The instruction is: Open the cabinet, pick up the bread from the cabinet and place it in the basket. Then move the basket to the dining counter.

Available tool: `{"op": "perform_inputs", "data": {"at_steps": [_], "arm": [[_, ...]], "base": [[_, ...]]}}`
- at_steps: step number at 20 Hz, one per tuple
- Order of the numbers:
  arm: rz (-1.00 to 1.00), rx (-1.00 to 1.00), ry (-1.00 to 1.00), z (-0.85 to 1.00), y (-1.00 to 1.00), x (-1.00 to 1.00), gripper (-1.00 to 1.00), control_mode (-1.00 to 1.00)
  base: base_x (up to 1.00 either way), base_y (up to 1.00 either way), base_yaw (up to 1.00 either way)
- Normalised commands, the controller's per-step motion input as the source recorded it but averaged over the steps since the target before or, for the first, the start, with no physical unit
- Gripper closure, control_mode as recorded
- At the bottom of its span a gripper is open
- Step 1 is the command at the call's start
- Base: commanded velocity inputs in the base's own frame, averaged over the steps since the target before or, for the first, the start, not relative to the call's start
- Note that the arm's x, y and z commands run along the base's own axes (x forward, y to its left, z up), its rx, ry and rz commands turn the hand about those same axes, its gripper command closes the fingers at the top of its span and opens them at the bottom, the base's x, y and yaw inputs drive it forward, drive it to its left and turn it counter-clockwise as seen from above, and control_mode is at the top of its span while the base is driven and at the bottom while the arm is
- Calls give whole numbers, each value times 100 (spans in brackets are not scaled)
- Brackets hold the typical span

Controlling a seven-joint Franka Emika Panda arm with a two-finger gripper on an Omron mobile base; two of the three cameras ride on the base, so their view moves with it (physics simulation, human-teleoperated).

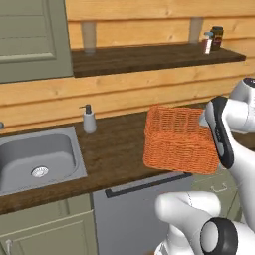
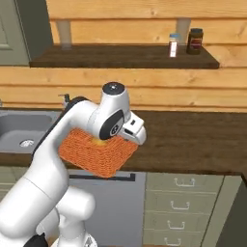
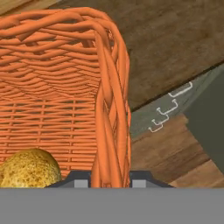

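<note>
- Tool (image 3: pixel 111 183) mostly cut off at the bottom of the hand view; just the two dark finger tips (image 3: pixel 78 180) show, one on each side of the basket wall, jaws narrow and clamped on the rim.
- From the base views the white arm covers the tool and the near right edge of the basket; the grip itself is not visible there.
- Bright orange woven wicker basket (image 1: pixel 179 139), rectangular with rounded corners, is tilted and lifted off the dark wood-grain surface (image 1: pixel 114 149), over its front edge, above the grey dishwasher front (image 1: pixel 129 214).
- Inside the basket: small golden-brown bread lump (image 3: pixel 28 169), speckled crust, lying on the basket floor near the gripped wall, partly cut off by the lower edge of the hand view.
- Grey sink (image 1: pixel 37 159) set in the surface left of the basket, white soap dispenser (image 1: pixel 89 119) behind it.
- Olive-green cabinet (image 1: pixel 32 37) at upper left, only partly in frame, door looks closed.
- Dark wooden shelf (image 2: pixel 125 55) carries a white shaker (image 2: pixel 173 46) and a dark jar (image 2: pixel 195 41), too small to make out.
</note>
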Motion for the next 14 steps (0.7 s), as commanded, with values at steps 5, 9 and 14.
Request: {"op": "perform_inputs", "data": {"at_steps": [5, 9, 14], "arm": [[0, 0, 0, 0, 0, 0, 100, 100], [0, 0, 0, 0, 0, 0, 100, 100], [0, 0, 0, 0, 0, 0, 100, 100]], "base": [[-64, -25, -77], [-21, 0, -99], [-5, 0, -100]]}}
